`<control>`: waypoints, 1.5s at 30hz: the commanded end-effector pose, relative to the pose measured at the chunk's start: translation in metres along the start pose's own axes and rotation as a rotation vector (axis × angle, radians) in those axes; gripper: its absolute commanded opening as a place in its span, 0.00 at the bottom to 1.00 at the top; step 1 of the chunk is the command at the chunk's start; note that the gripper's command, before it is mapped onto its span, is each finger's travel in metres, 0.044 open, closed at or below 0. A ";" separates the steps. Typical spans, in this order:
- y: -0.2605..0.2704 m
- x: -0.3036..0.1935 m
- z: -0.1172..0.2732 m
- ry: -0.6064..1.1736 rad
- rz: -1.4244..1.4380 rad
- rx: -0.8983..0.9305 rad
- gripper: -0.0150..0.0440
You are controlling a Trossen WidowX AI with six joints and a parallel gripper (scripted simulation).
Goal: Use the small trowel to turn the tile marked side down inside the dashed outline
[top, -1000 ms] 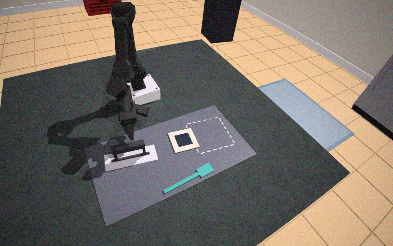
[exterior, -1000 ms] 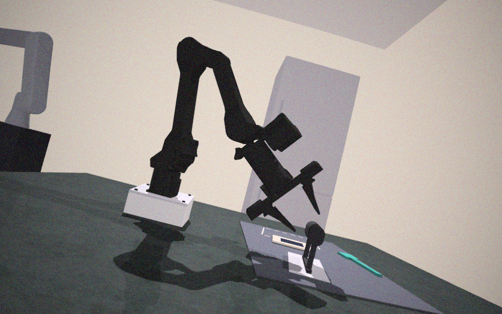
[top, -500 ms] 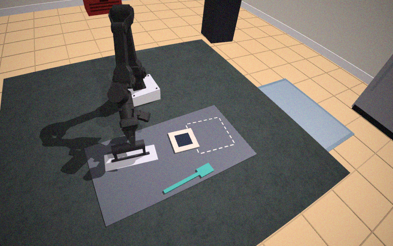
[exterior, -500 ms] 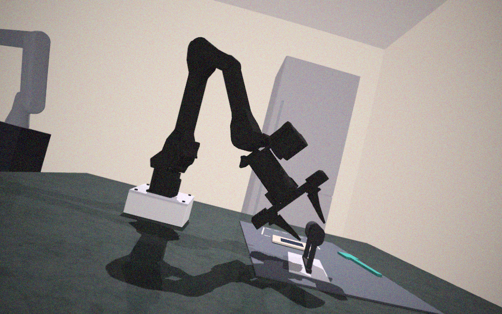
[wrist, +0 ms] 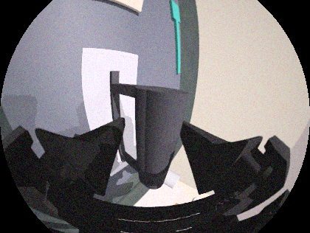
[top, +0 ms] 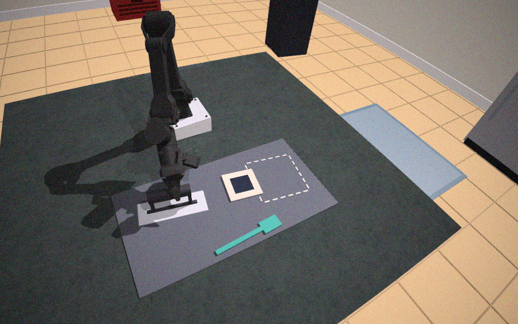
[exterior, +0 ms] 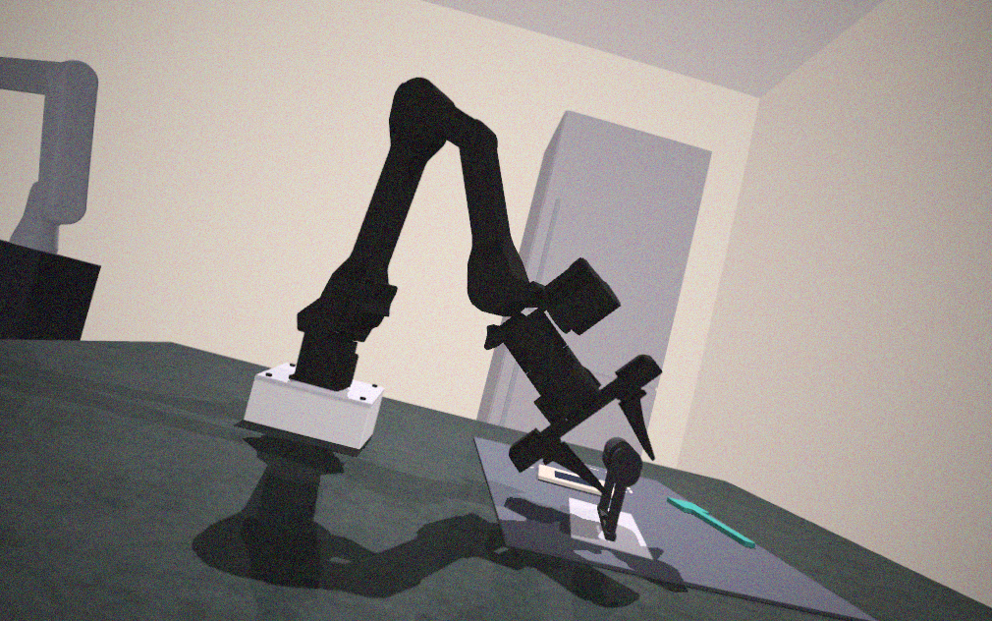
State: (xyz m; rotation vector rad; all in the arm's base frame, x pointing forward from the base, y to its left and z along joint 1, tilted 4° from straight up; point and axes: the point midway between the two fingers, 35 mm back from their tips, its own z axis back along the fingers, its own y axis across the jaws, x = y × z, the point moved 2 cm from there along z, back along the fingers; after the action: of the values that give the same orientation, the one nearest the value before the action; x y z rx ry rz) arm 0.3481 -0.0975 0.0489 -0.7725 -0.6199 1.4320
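Note:
The trowel (top: 156, 194) (exterior: 622, 465) (wrist: 159, 136), a white blade with a thick black handle on posts, lies on the grey mat (top: 172, 259) (exterior: 739, 575). My gripper (exterior: 628, 474) (wrist: 152, 122) is open and tilted, with one finger on each side of the handle; contact is not clear. In the top view, one finger is largely hidden. The cream tile (top: 241, 184) (exterior: 567, 479) (wrist: 129, 4) lies flat with its dark square facing up. It overlaps the left side of the dashed outline (top: 287, 154).
A teal paddle-shaped tool (top: 270, 224) (exterior: 713, 522) (wrist: 178, 48) lies near the mat's front edge, beyond the tile and trowel. The arm's white base (top: 194, 127) (exterior: 314, 414) stands behind the mat. The arm's shadow falls across the trowel and the mat's left end.

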 end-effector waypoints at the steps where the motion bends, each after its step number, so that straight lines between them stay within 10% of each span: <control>1: -0.003 -0.001 -0.006 0.007 -0.001 -0.009 0.76; 35: -0.005 -0.001 -0.010 0.006 0.000 -0.010 0.25; 45: -0.044 0.000 0.022 0.002 0.000 -0.010 0.25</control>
State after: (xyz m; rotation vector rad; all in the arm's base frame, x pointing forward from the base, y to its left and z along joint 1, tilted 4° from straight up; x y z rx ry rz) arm 0.3535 -0.0942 0.0736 -0.7465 -0.6088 1.4369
